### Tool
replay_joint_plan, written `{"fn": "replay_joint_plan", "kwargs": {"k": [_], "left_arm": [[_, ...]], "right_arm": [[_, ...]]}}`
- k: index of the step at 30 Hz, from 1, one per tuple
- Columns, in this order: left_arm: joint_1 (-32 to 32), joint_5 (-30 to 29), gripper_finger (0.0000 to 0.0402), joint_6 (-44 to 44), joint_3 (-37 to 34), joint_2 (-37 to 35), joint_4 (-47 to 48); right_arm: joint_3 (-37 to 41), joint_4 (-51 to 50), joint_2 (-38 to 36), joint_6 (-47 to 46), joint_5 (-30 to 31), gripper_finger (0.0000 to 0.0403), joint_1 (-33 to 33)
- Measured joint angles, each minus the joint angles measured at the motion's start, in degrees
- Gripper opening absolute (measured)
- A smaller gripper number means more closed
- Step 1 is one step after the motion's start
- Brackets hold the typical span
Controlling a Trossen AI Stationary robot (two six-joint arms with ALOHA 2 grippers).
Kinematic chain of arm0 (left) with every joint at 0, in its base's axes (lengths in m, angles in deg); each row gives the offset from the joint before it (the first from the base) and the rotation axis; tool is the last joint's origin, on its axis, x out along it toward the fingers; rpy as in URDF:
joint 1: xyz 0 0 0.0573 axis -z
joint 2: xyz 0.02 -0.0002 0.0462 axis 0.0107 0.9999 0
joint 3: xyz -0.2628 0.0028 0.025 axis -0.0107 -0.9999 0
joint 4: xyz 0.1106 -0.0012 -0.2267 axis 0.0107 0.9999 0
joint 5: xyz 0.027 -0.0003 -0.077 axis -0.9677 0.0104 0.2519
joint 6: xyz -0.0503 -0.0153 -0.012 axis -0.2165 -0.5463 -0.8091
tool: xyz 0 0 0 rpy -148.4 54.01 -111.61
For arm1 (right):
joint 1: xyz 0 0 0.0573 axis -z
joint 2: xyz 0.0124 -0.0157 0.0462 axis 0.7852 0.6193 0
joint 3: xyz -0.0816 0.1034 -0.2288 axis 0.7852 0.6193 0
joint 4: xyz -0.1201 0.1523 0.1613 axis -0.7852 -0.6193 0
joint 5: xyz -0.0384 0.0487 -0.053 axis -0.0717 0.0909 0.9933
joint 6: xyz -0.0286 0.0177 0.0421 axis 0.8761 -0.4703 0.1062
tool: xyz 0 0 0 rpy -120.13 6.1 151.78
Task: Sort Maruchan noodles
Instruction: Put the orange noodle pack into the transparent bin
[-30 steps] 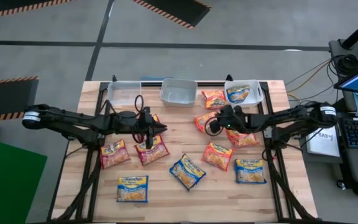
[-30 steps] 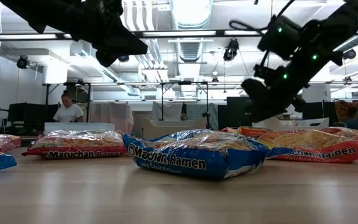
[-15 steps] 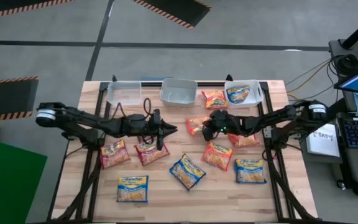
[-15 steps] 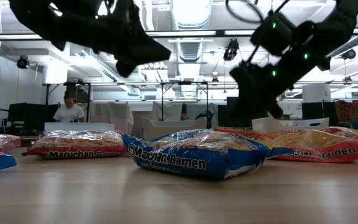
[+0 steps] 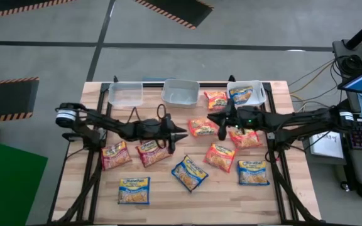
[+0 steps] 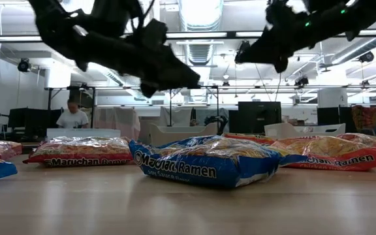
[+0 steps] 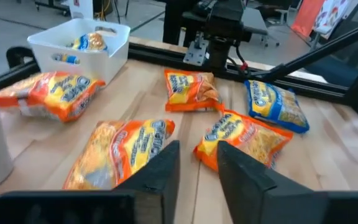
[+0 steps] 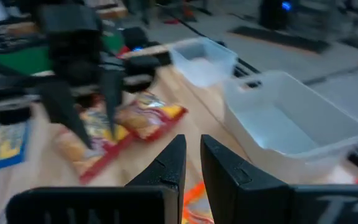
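Maruchan noodle packets lie flat on the wooden table. An orange packet (image 5: 203,127) (image 7: 126,146) lies mid-table between my two grippers. My left gripper (image 5: 183,135) (image 7: 197,146) hangs just left of it, pointing at it. Its fingers stand a little apart and hold nothing. My right gripper (image 5: 217,120) (image 8: 193,146) hovers above the packet's right end, shut and holding nothing. More orange packets (image 5: 220,157) (image 5: 244,139) (image 5: 215,99), red ones (image 5: 115,155) (image 5: 153,152) and blue ones (image 5: 188,172) (image 5: 134,189) (image 5: 253,171) lie around. One blue packet (image 5: 241,94) sits in the right bin.
Three bins (image 5: 126,94) (image 5: 181,92) (image 5: 261,93) stand along the far edge. Laptops and cables sit beyond the table's right edge. A person works at a desk in the room behind (image 6: 70,117).
My left gripper has moved toward the table's right edge and down, nearing the middle orange packet. My right gripper has risen off that packet and tipped from pointing downward to nearly level.
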Motion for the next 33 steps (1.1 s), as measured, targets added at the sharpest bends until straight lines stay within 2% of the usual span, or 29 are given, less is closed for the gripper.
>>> {"fn": "replay_joint_plan", "kwargs": {"k": [4,8,12,14,20,33], "left_arm": [[0.0,-1.5,0.014,1.3,4.1,4.1,0.5],[-0.1,-4.7,0.0178,3.0,8.0,8.0,5.1],[-0.2,-6.7,0.0199,5.7,12.3,12.0,10.8],[-0.2,-8.1,0.0201,7.1,13.7,13.7,13.2],[-0.8,-9.6,0.0199,8.8,15.4,17.8,12.4],[-1.1,-9.0,0.0198,12.2,15.8,24.5,1.1]], "right_arm": [[1.1,-0.3,-2.4,2.0,-3.4,0.0038,-0.2],[2.5,-0.5,-3.3,2.9,-3.6,0.0038,-0.2],[3.0,-0.9,-3.5,4.7,-3.5,0.0038,-0.1],[3.0,-0.5,-3.5,5.3,-3.6,0.0038,-0.1],[2.9,-1.5,-4.4,6.0,-3.5,0.0038,0.1],[2.7,-1.8,-4.7,7.0,-3.5,0.0038,0.7]]}}
